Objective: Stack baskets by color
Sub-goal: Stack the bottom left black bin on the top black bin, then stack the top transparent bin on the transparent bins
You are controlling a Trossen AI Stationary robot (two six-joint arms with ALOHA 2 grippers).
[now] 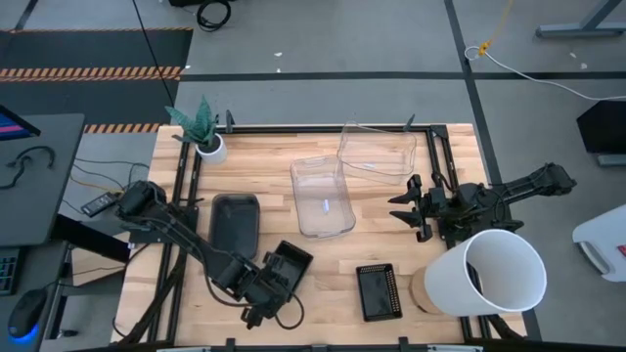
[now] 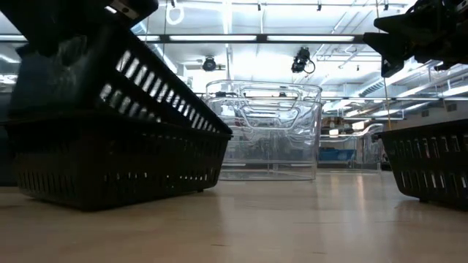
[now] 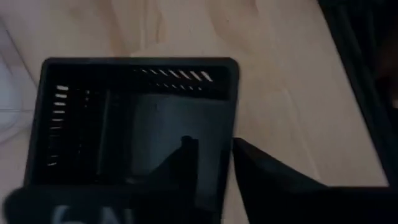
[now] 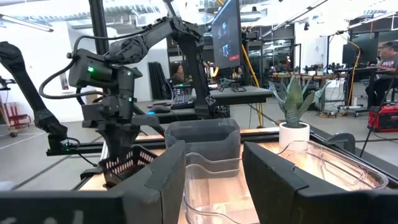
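My left gripper (image 1: pixel 260 289) is shut on a black perforated basket (image 1: pixel 290 267) near the table's front, left of centre. In the low view this basket (image 2: pixel 110 124) fills the left and sits tilted. A second black basket (image 1: pixel 379 291) rests flat on its base to the right. A smoky grey basket (image 1: pixel 235 223) and two clear baskets (image 1: pixel 323 196) (image 1: pixel 377 149) stand farther back. My right gripper (image 1: pixel 404 209) hangs open above the table at the right, touching nothing. My left gripper has one finger (image 3: pixel 186 155) inside the black basket and the other (image 3: pixel 267 171) outside, with a side wall's rim (image 3: pixel 234 124) between them. The fingers come from above, slanting down. The basket is tilted; I cannot tell whether its low edge touches the table.
A big white bucket (image 1: pixel 494 274) stands upright at the front right, next to the right arm. A small white plant pot (image 1: pixel 208 147) stands at the far left corner. Bare wood shows in the middle front. A black frame rail (image 1: pixel 293 129) borders the table.
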